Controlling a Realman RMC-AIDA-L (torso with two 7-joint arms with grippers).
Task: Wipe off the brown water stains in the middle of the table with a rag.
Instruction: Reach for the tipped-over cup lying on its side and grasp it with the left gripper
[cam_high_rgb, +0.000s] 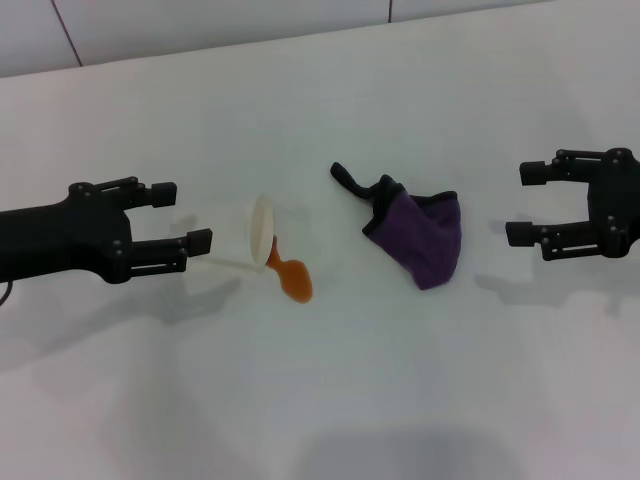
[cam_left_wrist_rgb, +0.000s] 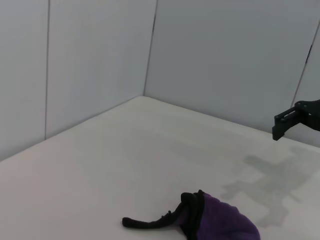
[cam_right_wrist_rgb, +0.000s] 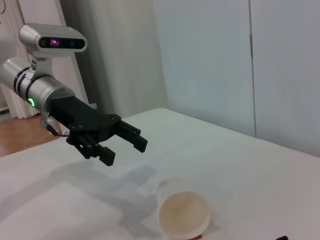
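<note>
Rag (cam_high_rgb: 422, 238) position governs the coming move: the purple cloth lies crumpled on the white tabletop (cam_high_rgb: 400, 400), right of centre, between the spill and the right gripper (cam_high_rgb: 526, 203). Judged from the head view, the right arm is the nearer of the two; the rag lies toward the robot's left from that gripper, apart from it with bare surface between. The cloth's long axis runs diagonally, its black strap tail pointing away toward the far-left and its bulk toward the near-right, so the bulk end faces the right gripper.

Right gripper: hovering at the right edge, jaws spread wide, nothing held.

Left gripper (cam_high_rgb: 185, 215): extended from the left, jaws parted and empty, its fingertips close beside the base of a tipped white paper cup (cam_high_rgb: 245, 240). Actual contact with the cup cannot be confirmed.

Brown water stains (cam_high_rgb: 291, 276): an orange-brown glossy puddle, elongated, running from the cup's mouth toward the near-right. It sits near the middle of the tabletop, left of the rag and clear of it.

Count: one rag, one cup lying on its side, one puddle, two grippers.

Assessment: wiping has not begun; the rag is untouched and the puddle is intact. The cup resting at the puddle's edge may obstruct a wipe.
</note>
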